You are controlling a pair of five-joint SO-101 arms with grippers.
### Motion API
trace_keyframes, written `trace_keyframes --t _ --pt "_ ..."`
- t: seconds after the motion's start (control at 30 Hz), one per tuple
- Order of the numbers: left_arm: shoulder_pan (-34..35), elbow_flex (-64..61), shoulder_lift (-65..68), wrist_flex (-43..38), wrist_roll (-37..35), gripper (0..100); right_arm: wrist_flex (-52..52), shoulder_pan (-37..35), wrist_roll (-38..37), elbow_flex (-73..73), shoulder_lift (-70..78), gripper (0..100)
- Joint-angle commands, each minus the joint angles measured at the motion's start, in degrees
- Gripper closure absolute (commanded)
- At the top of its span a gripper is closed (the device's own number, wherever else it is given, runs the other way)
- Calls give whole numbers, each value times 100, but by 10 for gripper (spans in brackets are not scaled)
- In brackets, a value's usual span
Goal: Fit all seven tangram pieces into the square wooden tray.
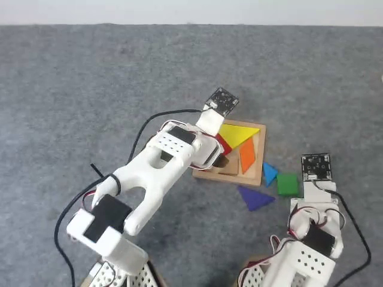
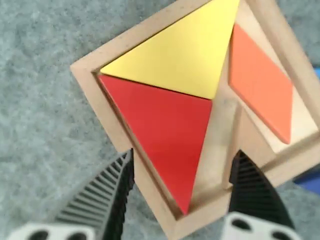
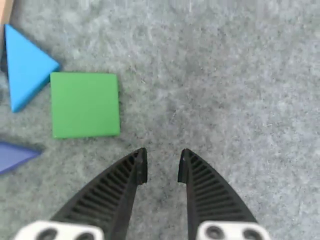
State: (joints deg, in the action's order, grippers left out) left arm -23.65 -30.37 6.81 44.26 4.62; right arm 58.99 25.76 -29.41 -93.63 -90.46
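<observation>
The left gripper (image 2: 185, 155) is spread astride the square wooden tray (image 2: 84, 70); the red triangular piece (image 2: 160, 122) inside is probably being seated.

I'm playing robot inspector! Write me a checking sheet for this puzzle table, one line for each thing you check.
Surface: grey felt-like mat, flat, covering the table.
Job's things: square wooden tray holds a yellow triangle, red triangle and orange parallelogram; blue triangle, green square and purple triangle lie on the mat beside it.
Clutter: nothing seen.
Grippers: left gripper open, over the tray corner at the red triangle's tip; right gripper slightly open above bare mat, holding nothing.
Cables: black cables run along both arms.
Surroundings: pale strip beyond the mat's far edge.
</observation>
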Motion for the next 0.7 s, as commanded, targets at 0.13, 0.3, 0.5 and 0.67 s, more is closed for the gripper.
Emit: trace_keyframes --t 0.13,0.3,0.5,0.67 --pt "79 180 97 237 369 702 22 -48 -70 26 -84 888" --pt "44 215 -18 580 448 702 13 -48 -70 26 -84 887" --pt "35 163 -545 1037 589 702 13 -48 -70 26 -84 887" --pt "-18 136 -114 721 571 702 13 -48 -70 26 -84 887"
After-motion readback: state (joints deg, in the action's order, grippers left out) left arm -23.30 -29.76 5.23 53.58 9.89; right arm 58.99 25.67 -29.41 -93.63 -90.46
